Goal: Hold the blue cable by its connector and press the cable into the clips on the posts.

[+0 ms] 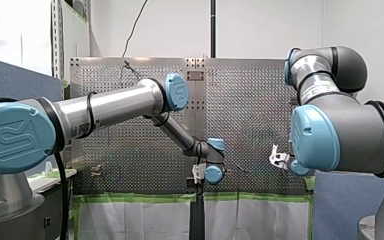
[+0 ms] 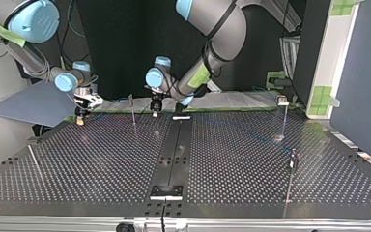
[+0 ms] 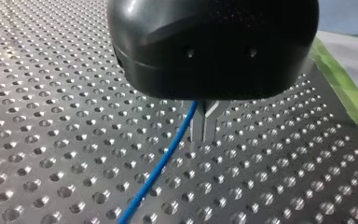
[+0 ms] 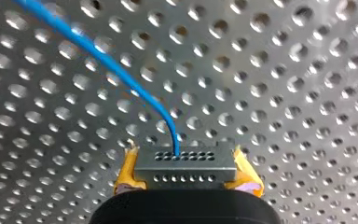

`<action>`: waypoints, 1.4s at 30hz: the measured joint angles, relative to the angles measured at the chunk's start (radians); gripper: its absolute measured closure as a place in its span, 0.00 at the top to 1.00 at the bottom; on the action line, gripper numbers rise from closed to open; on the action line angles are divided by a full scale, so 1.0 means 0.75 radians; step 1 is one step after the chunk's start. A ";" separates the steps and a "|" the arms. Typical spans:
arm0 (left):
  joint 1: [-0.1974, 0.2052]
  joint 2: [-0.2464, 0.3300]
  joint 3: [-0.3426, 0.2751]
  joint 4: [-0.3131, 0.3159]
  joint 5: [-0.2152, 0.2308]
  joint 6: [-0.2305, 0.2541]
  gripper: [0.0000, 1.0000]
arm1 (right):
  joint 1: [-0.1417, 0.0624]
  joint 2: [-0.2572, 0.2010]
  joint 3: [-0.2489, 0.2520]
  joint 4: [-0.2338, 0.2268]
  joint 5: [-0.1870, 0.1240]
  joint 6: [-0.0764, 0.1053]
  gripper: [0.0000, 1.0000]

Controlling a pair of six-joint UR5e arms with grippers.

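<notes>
Thin metal posts (image 2: 133, 111) stand on the perforated table (image 2: 251, 159), one at the top view's upper left between the grippers. My right gripper (image 4: 184, 154) clamps the grey, hole-dotted connector (image 4: 186, 169) between yellow pads (image 4: 127, 172), and the blue cable (image 4: 116, 70) arcs away from it. In the left wrist view, my left gripper's (image 3: 204, 134) metal fingers are closed to a slit with the cable alongside; I cannot tell whether they grip it.

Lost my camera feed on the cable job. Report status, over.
Right gripper shut on connector, yellow pads. Left gripper shut, blue cable running past its fingers. No obstruction seen near either.
</notes>
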 joint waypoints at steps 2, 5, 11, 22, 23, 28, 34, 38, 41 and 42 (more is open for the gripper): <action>0.011 0.000 0.013 0.000 -0.012 0.005 0.00 | -0.005 -0.001 -0.004 0.003 0.005 0.006 0.00; 0.021 0.000 0.018 0.000 -0.031 0.014 0.00 | -0.011 -0.002 -0.005 0.005 0.013 0.013 0.00; 0.030 0.000 0.002 0.000 -0.034 0.029 0.00 | -0.012 -0.002 -0.005 0.008 0.002 0.015 0.00; 0.002 0.002 -0.020 0.012 -0.036 0.096 0.95 | 0.015 -0.002 -0.005 0.008 -0.061 0.004 0.00; -0.003 0.002 -0.023 0.019 -0.029 0.111 1.00 | 0.017 -0.002 -0.005 0.008 -0.063 0.004 0.00; -0.017 0.002 -0.033 0.026 0.022 0.155 1.00 | 0.030 -0.002 -0.004 0.009 -0.068 0.004 0.00; -0.036 0.004 -0.050 -0.001 0.052 0.200 1.00 | 0.040 -0.002 -0.004 0.010 -0.069 0.004 0.00; -0.060 0.003 -0.072 -0.044 0.072 0.216 1.00 | 0.047 -0.002 -0.004 0.010 -0.070 0.004 0.00; -0.083 0.004 -0.089 -0.079 0.103 0.218 1.00 | 0.052 -0.002 -0.004 0.011 -0.070 0.004 0.00; -0.092 0.005 -0.094 -0.090 0.112 0.218 1.00 | 0.053 -0.002 -0.004 0.011 -0.070 0.004 0.00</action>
